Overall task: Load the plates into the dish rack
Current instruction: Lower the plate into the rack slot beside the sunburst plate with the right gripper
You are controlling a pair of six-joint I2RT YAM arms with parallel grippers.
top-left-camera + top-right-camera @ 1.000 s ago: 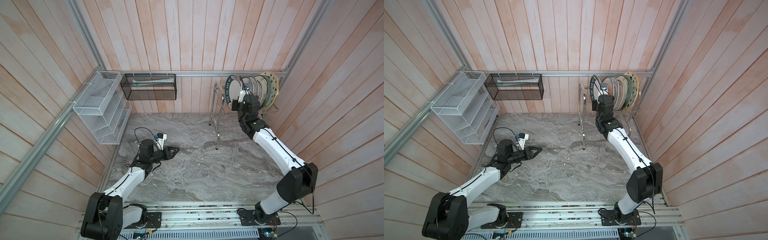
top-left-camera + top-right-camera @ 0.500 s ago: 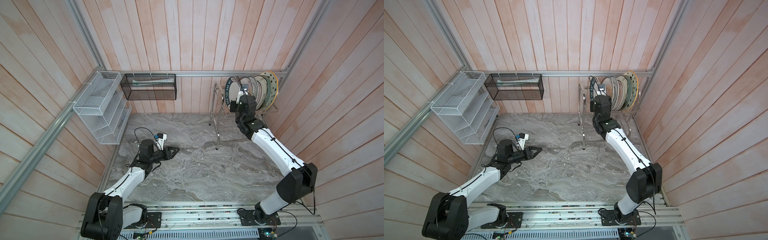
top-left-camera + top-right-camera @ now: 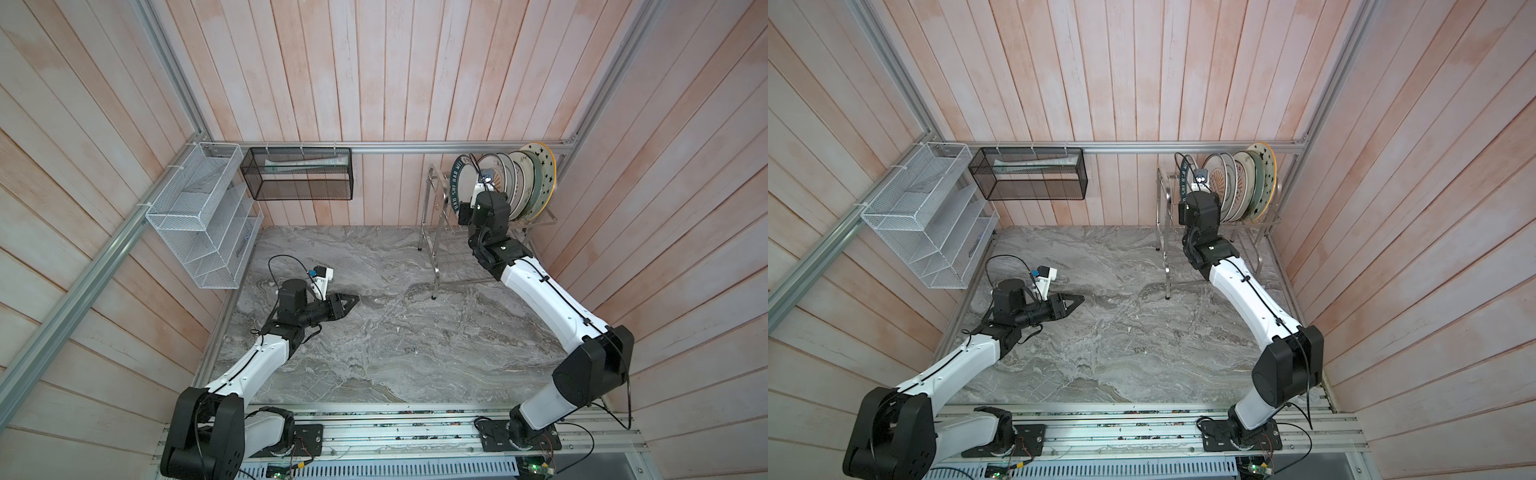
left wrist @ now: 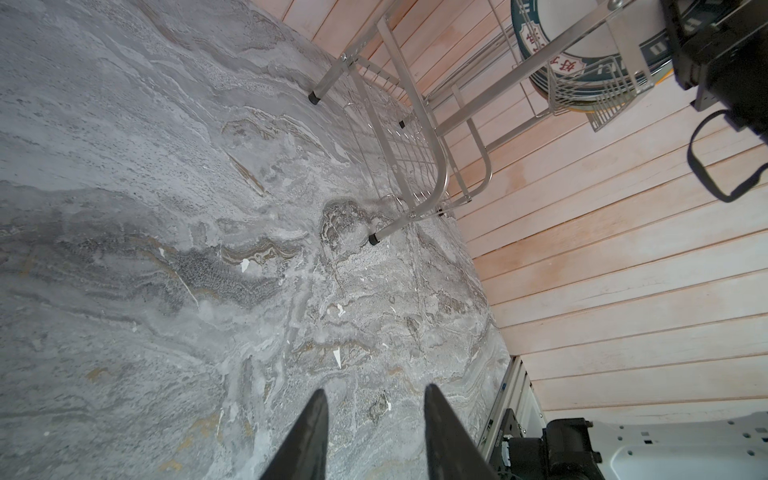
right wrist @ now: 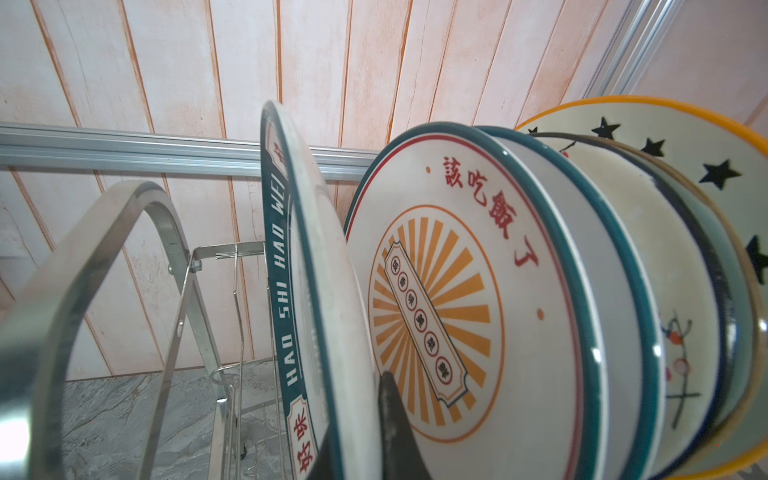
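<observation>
The right gripper is closed on the lower edge of the dark-green lettered plate. One finger lies in the narrow gap between this plate and the orange sunburst plate beside it. The plate stands on its edge, nearly upright, at the open end of the row on the upper tier of the dish rack. Its face is turned along the row, and the other plates lean away toward the yellow-rimmed star plate at the far end.

From the hand the plate rises straight up and forward, so I judge the coming move to be a release and a retreat in the plate's own plane. The jaws have little room to spread on the sunburst side, more on the looped frame side. I cannot see whether the rim already sits between the prongs.

The left gripper is partly open and empty, low over the grey marble tabletop and well apart from the rack. No plate lies on the marble – the right arm is clearly the nearer one.
</observation>
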